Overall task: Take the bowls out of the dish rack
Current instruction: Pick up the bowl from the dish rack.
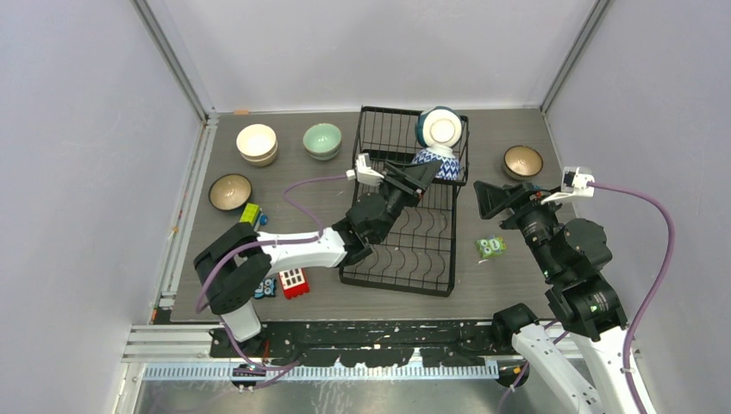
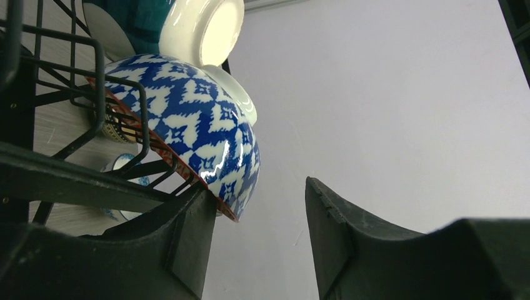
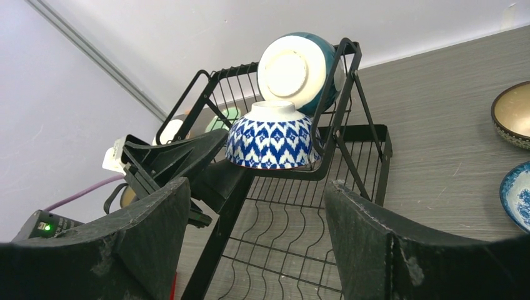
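The black wire dish rack (image 1: 405, 259) stands mid-table. In its raised basket a blue-and-white bowl (image 1: 441, 166) rests upside down, and a dark teal bowl (image 1: 441, 128) with a cream base leans on edge behind it. My left gripper (image 1: 421, 177) reaches in from the left. In the left wrist view its jaws are open (image 2: 259, 209), one finger (image 2: 187, 244) just under the bowl's (image 2: 194, 125) red rim, the other well apart from it. My right gripper (image 1: 493, 198) hangs open and empty right of the rack (image 3: 350, 156), facing the bowl (image 3: 272, 140).
Unloaded bowls stand on the table: a cream stack (image 1: 257, 142), a pale green one (image 1: 322, 140), brown ones at left (image 1: 230, 191) and right (image 1: 523, 161). Toy blocks lie near the left arm (image 1: 294, 281) and right of the rack (image 1: 491, 247). Walls enclose the table.
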`<state>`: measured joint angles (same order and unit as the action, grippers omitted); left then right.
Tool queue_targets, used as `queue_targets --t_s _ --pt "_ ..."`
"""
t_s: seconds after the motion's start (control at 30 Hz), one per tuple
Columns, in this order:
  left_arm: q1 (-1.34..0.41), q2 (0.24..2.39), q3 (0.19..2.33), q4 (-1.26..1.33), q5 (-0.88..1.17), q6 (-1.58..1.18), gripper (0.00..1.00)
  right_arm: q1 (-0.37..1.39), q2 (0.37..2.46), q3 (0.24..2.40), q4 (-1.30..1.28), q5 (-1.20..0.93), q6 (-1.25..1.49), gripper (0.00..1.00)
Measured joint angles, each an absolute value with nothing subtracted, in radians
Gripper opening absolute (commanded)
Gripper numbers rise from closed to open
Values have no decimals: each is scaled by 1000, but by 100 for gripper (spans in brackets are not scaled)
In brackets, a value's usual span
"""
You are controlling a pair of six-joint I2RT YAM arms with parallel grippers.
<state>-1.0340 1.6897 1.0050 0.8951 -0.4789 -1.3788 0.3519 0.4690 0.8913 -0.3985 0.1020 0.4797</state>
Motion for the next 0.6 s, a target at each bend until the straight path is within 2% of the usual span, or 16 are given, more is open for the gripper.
queue_targets --t_s 0.6 --pt "-1030 1777 1045 989 -481 -1377 42 365 463 868 -402 109 473 82"
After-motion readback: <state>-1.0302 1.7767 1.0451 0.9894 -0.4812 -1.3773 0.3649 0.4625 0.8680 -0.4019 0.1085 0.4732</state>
